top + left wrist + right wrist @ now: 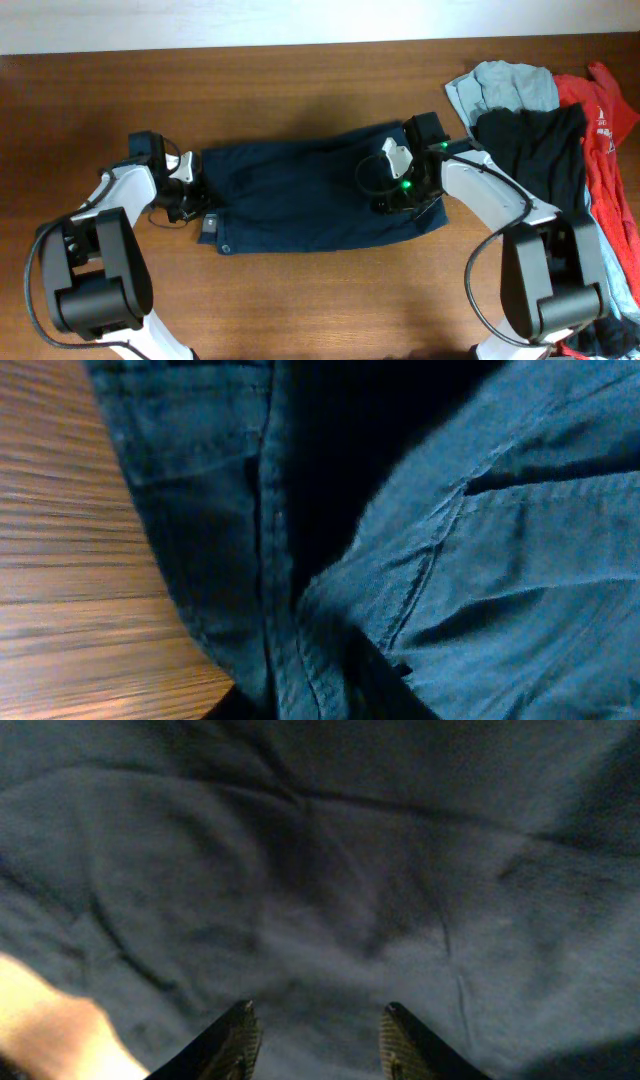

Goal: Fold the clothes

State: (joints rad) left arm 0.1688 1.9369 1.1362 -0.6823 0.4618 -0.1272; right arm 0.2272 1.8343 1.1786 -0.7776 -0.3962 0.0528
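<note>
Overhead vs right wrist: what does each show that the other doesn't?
Only overhead: the whole navy shorts spread on the table, the left gripper at their left end, and a pile at right: pale blue garment, black garment, red shirt. Only right wrist: the right gripper with fingertips apart, and creases close up. Both: navy cloth beneath the right gripper.

Your desk (300, 90) is brown wood with a plain grain. On it, the navy shorts (300, 195) lie spread flat across the middle, running left to right. Against the right edge you have a heap: a pale blue garment (505, 85) toward the far corner, a black garment (535, 145) just beside it, and a red shirt (605, 160) outermost.
</note>
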